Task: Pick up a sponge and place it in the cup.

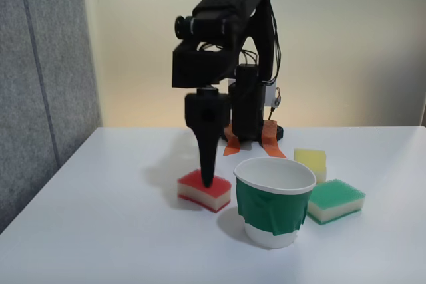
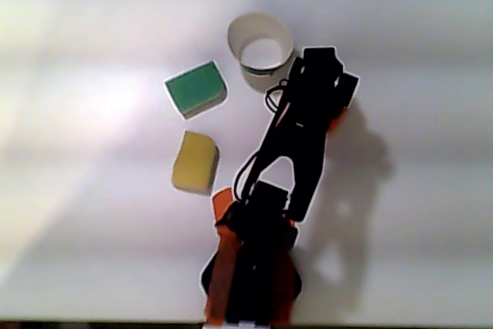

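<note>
On sponge (image 1: 204, 191) top: gripper (image 1: 207, 181) tip touching, opening unclear.

My arm rises from its base at the back of the table in the fixed view, folds over at the top near twelve o'clock, and drops my wrist straight down toward six. My gripper (image 1: 207, 179) points vertically downward, its dark fingers drawn together into one narrow tip. In the other view my arm reaches from the base at six o'clock up toward one o'clock, hiding my gripper beneath it.
</note>
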Tool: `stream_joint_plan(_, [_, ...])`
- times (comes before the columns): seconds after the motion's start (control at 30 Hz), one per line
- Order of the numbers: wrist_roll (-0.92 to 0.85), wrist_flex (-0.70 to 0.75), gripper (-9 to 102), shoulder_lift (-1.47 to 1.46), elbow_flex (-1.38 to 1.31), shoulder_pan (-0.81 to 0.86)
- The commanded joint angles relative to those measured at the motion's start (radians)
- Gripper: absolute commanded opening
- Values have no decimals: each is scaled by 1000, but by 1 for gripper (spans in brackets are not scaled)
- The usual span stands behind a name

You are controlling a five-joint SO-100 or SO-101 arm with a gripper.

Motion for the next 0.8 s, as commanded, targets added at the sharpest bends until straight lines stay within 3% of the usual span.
stream_joint_plan(0.0, [14,-15,37,6,11,6])
stream_joint_plan(0.37, [137,-51,34,-92,35,15])
stream_joint_plan(0.53, [144,-40,23,-149,35,44])
stream_joint_plan(0.67, [97,-38,1,-176,34,69])
stream_joint_plan(0.77, [80,-38,0,-184,34,78])
